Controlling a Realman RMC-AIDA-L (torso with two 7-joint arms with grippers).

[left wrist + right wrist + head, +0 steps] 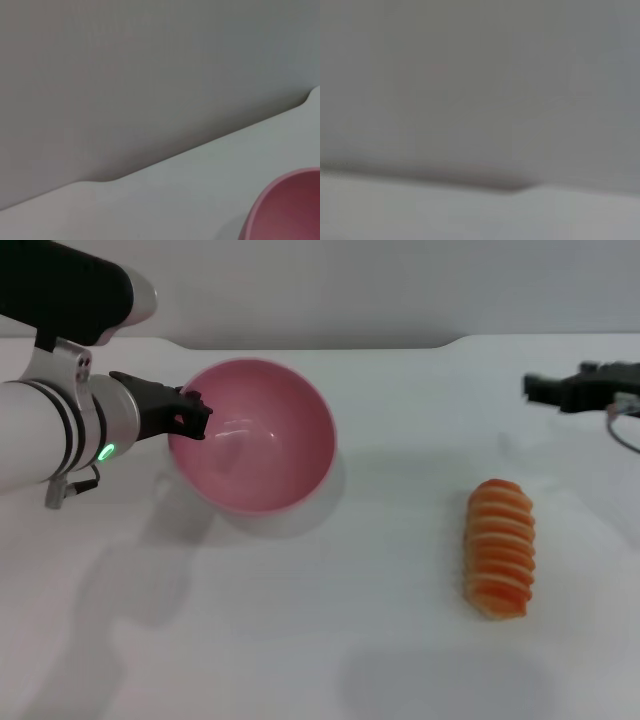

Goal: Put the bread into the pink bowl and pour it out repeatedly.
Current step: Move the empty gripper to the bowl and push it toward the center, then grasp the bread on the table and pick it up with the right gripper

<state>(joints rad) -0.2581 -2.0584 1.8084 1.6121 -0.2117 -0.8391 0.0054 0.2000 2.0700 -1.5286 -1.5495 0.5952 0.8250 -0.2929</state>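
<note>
The pink bowl [258,435] is at the left of the white table, tipped so its empty inside faces the head camera. My left gripper [190,412] is shut on its left rim. Part of the pink bowl [290,210] also shows in the left wrist view. The bread [499,547], an orange-brown ridged loaf with pale stripes, lies on the table to the right of the bowl, outside it, with its length running front to back. My right gripper [548,390] hovers at the far right, behind the bread and apart from it.
The white table [330,640] runs back to a grey wall [350,285], with a step in its far edge. The right wrist view shows only that wall and table edge. Nothing else stands on the table.
</note>
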